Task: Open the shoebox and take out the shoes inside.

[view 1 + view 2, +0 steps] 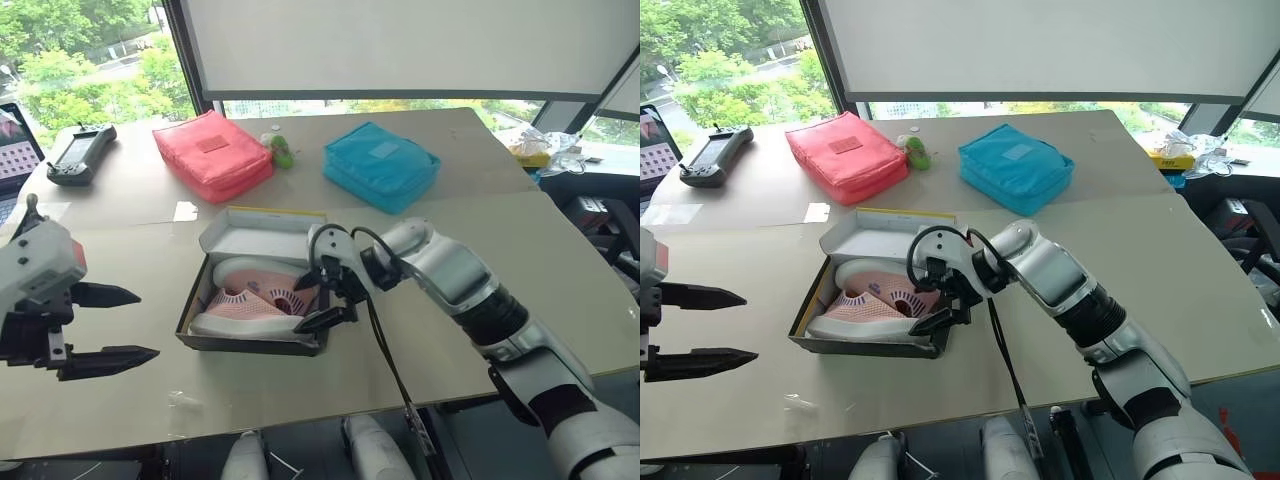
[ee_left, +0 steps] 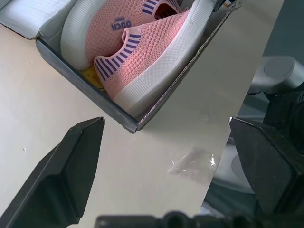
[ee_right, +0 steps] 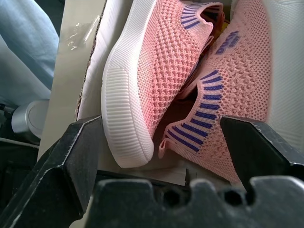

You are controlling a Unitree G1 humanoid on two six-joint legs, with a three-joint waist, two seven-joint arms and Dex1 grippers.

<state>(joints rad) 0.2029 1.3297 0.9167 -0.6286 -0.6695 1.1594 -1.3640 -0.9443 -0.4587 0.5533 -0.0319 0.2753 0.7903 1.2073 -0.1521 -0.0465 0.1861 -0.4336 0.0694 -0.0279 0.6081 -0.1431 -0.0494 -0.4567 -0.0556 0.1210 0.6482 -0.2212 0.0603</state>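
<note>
Box (image 1: 252, 343) sits open mid-table (image 1: 480, 260), lid flap folded back on the far side so the top is clear for access. Both shoes (image 1: 250, 298) are in it, lying on their sides, nested sole-out, which is why they fill it so tightly.

My right gripper (image 1: 333, 293) is at the box's right end, jaws spread wide, nothing held. One finger is over the shoes and the other hangs at the box's near right corner. In the wrist view the near shoe's toe sits between the fingers (image 3: 57, 171). I judge that's the pre-grasp for the near shoe.

My left gripper (image 1: 100, 325) is parked well left of the box, also spread wide and empty, pointing toward it. Probably ready to steady the box or take a hand-off.

Red pouch (image 1: 212, 152) and blue pouch (image 1: 381, 165) are on the far side, out of the way.
</note>
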